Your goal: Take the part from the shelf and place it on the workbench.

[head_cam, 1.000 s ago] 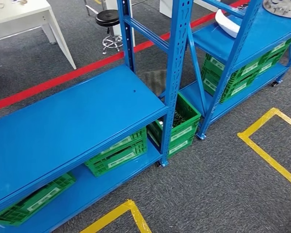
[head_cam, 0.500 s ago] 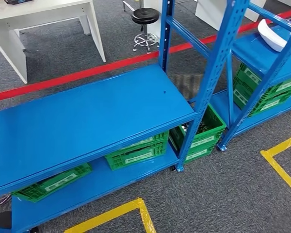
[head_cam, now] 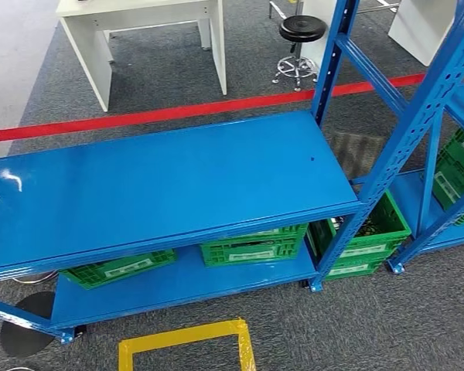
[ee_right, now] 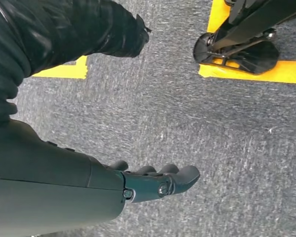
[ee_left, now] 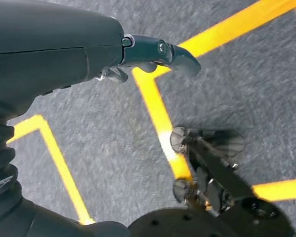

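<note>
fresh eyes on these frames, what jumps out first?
The long blue shelf spanning the head view, its top board bare, with green crates on the lower tier. Behind it a red floor line crosses the grey carpet before a white desk and a black stool. In the wrist views, each robot hand hangs over carpet marked with yellow tape: left, right, both holding nothing.

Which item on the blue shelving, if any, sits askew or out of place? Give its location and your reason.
One green crate on the lower shelf, towards the left, lies tilted and turned at an angle to the shelf edge, while the stacked crates beside it sit square. Another crate sits turned behind the blue upright.
</note>
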### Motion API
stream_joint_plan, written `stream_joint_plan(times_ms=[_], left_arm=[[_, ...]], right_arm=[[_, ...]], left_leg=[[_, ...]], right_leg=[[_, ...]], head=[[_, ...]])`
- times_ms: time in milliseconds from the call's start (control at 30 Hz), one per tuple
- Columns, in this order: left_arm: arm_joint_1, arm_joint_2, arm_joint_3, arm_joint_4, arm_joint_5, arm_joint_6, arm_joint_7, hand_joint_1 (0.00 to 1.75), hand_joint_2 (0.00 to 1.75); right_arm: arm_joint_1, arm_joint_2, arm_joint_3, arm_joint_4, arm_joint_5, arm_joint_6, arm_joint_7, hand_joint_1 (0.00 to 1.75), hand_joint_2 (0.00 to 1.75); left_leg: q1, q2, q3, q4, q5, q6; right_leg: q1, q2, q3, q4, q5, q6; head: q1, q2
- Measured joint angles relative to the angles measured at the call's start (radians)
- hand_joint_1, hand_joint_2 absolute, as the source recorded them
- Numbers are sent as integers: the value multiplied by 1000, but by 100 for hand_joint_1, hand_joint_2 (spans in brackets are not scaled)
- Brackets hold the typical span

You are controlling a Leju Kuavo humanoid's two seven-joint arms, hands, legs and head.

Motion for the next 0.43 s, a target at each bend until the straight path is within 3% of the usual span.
stream_joint_plan(times_ms=[33, 100, 167, 200, 233, 267, 333, 367, 433], left_arm=[[1, 0, 0, 0, 0, 0, 1, 0, 175], [-4, 1, 0, 1, 0, 0, 1, 0, 175], [-8, 0, 0, 1, -1, 0, 2, 0, 175], [-7, 0, 0, 1, -2, 0, 2, 0, 175], [-5, -1, 0, 1, -3, 0, 3, 0, 175], [-3, -1, 0, 2, -5, 0, 4, 0, 175], [-3, 0, 0, 2, -9, 0, 5, 0, 175], [-5, 0, 0, 2, -11, 0, 5, 0, 175], [-7, 1, 0, 2, -13, 0, 5, 0, 175]], right_arm=[[0, 2, 1, 0, 0, 0, 0, 0, 175], [2, 3, 2, 0, 0, 1, 0, 0, 175], [5, 3, 2, 0, 2, 3, 0, 0, 175], [4, 3, 2, 0, 4, 4, 0, 0, 175], [3, 3, 2, 0, 6, 5, 0, 0, 175], [2, 3, 2, 0, 7, 6, 0, 0, 175], [0, 3, 2, 0, 11, 9, 0, 0, 175], [-1, 3, 2, 0, 12, 10, 0, 0, 175], [-2, 3, 2, 0, 14, 11, 0, 0, 175]], left_leg=[[0, 22, -10, 22, -14, -4], [-1, 86, -62, 133, -74, -13], [1, 114, -121, 259, -123, -19], [1, 117, -131, 280, -120, -20], [1, 120, -120, 260, -99, -18], [1, 126, -90, 201, -63, -14], [-7, 163, -20, 61, -11, 0], [-12, 177, 2, 16, 0, 8], [-17, 181, 10, -3, -3, 17]], right_leg=[[-1, -13, 1, -3, 2, -6], [1, -43, 2, -5, 1, -14], [4, -77, 3, -5, -2, -18], [6, -92, 4, -5, -4, -19], [7, -104, 7, -5, -6, -19], [8, -116, 11, -5, -9, -18], [12, -139, 16, -5, -16, -13], [14, -150, 19, -7, -19, -8], [16, -165, 21, -9, -24, 2]], head=[[-5, 0], [-18, 0], [-24, 0], [-24, 0], [-24, 0], [-24, 0], [-24, 0], [-24, 0], [-23, 0]])
